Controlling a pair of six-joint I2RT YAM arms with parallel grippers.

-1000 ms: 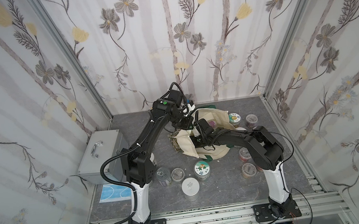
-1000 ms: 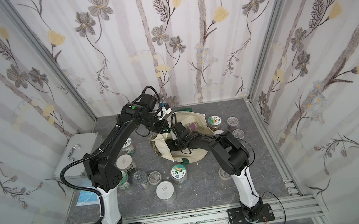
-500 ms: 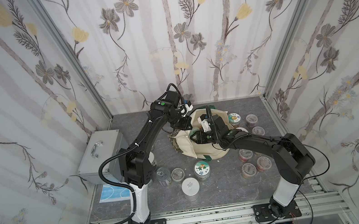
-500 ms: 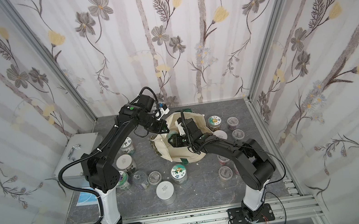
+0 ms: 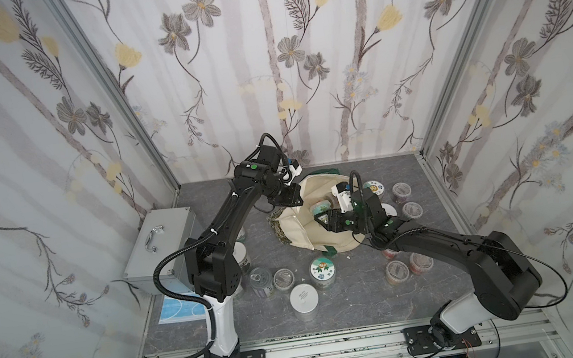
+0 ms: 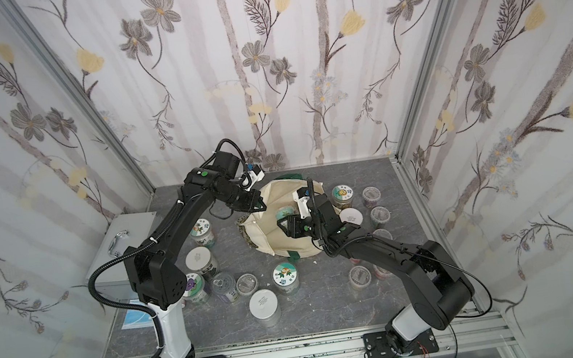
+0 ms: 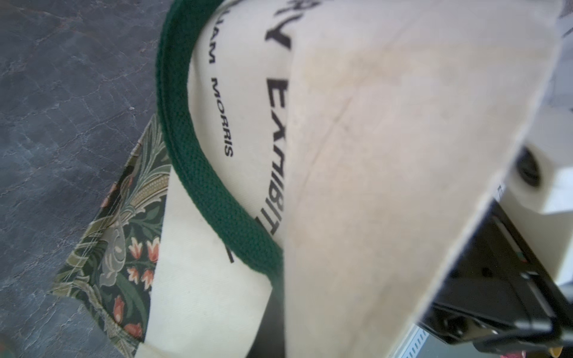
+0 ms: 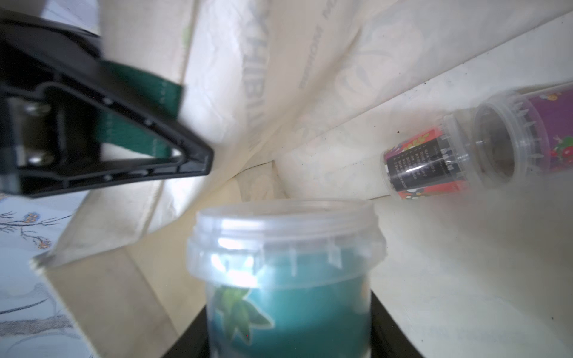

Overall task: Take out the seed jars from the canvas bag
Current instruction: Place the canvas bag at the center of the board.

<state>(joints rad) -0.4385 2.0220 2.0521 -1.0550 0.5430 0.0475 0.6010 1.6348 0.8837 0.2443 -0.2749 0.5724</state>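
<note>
While the left pincer [image 5: 291, 199] pinches the canvas bag [image 5: 298, 233] by its rim, the right pincer [image 5: 322, 217] clamps a ribbed teal-labelled seed jar [image 8: 288, 279] in the bag's gaping mouth; two jars [image 8: 428, 161] lie deeper.

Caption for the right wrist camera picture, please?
Inside the canvas bag: right gripper holds a teal-labelled seed jar, two more jars lie beyond, left gripper pinches the rim.

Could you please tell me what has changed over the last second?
The right arm's elbow swung outward while the right gripper stayed in the canvas bag, shut on a teal-labelled seed jar. The left gripper kept pinching the bag's rim; the jars on the table did not move.
</note>
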